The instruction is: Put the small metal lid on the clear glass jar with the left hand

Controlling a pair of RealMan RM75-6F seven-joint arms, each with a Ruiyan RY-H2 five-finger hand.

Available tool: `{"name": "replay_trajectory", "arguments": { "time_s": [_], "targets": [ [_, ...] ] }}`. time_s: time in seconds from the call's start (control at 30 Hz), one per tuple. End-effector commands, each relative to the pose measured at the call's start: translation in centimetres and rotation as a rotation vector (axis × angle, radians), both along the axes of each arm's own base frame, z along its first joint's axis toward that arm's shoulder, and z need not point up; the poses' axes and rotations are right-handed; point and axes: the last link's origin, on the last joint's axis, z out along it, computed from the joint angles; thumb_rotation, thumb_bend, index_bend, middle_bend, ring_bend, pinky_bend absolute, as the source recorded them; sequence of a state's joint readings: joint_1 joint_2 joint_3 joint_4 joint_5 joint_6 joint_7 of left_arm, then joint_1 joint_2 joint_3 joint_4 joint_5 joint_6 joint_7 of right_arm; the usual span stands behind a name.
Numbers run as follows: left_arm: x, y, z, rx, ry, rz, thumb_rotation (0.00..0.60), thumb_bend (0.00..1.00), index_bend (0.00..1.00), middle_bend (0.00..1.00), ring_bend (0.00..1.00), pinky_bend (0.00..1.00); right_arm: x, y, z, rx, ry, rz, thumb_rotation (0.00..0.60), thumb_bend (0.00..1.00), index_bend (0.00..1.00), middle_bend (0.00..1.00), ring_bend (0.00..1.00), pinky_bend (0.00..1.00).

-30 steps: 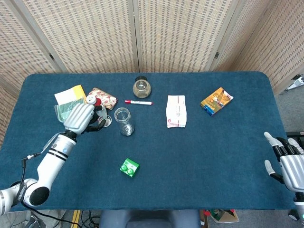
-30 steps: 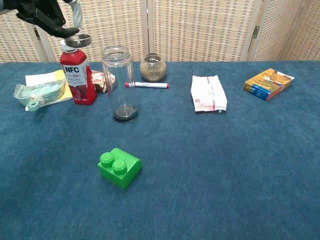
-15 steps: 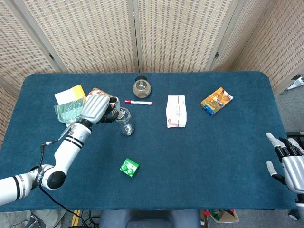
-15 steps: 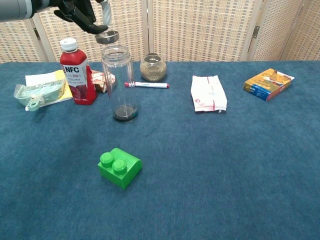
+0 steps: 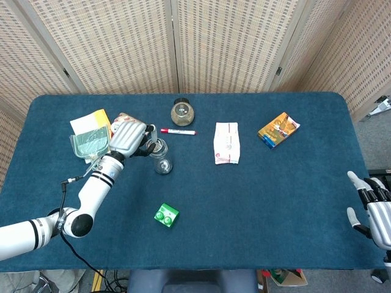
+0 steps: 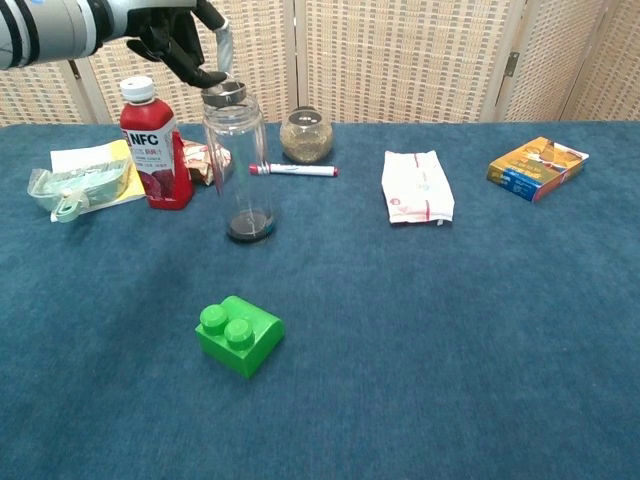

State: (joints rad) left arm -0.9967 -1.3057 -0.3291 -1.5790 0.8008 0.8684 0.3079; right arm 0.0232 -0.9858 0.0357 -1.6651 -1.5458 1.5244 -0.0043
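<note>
1. Nearest the robot, at the 3 o'clock edge of the head view, the right hand (image 5: 371, 204) hangs off the table's side with its fingers apart and nothing in them.
2. A green toy brick (image 6: 239, 335) sits on the blue table (image 6: 450, 330) at about 7 o'clock from the middle, studs up.
3. The clear glass jar (image 6: 238, 166) stands upright beyond the brick, its long axis vertical and its mouth facing up. It is tall, see-through and empty-looking, with a dark round base.
4. The small metal lid (image 6: 225, 94) lies at the jar's mouth, roughly flat with a slight tilt. It is a shallow silver disc with a raised rim. Whether it rests fully on the rim cannot be told.
5. The left hand (image 6: 180, 42) comes in from 10 o'clock above the jar, fingers curled down and pinching the lid at its left edge; in the head view the left hand covers the spot just beside the jar.
6. At 9 o'clock from the jar stands a red NFC bottle (image 6: 157, 145) with a white cap, close beside it but apart.
7. Farther toward 9 o'clock lie a greenish plastic pouch (image 6: 82, 185) and a yellow pad (image 5: 90, 121).
8. Past the jar, a red-capped marker (image 6: 293, 170) lies crosswise, with a small round jar (image 6: 306, 136) at 12 o'clock behind it.
9. Toward 2 o'clock lie a white tissue pack (image 6: 416, 188) and a colourful box (image 6: 537, 167).
</note>
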Motion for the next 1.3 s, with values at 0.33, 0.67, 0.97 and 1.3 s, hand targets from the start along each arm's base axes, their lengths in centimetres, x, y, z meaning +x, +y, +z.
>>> {"name": "replay_trajectory", "arguments": {
  "time_s": [0.33,0.67,0.97,1.3],
  "targets": [
    [-0.32,-0.10,-0.33,0.002,0.023,0.002,0.600,0.44,0.60,1.00,0.94,1.00,-0.21,0.15,0.10,-0.007,-0.003,-0.003,0.600,0.44,0.05,0.21,0.11,0.28],
    [-0.40,-0.44,-0.47,-0.006,0.031,-0.002,0.600,0.44,0.60,1.00,0.94,1.00,-0.21,0.17,0.10,-0.008,-0.003,-0.003,0.600,0.44,0.05,0.21,0.12,0.28],
    [-0.41,-0.54,-0.25,-0.006,0.030,-0.002,0.600,0.44,0.60,1.00,0.94,1.00,-0.20,0.16,0.08,-0.008,-0.002,-0.003,0.600,0.44,0.05,0.21,0.12,0.28],
    [-0.51,-0.75,-0.29,-0.017,0.043,-0.002,0.600,0.44,0.59,1.00,0.94,1.00,-0.17,0.14,-0.02,-0.007,-0.004,-0.004,0.600,0.44,0.05,0.21,0.11,0.28]
  ]
}}
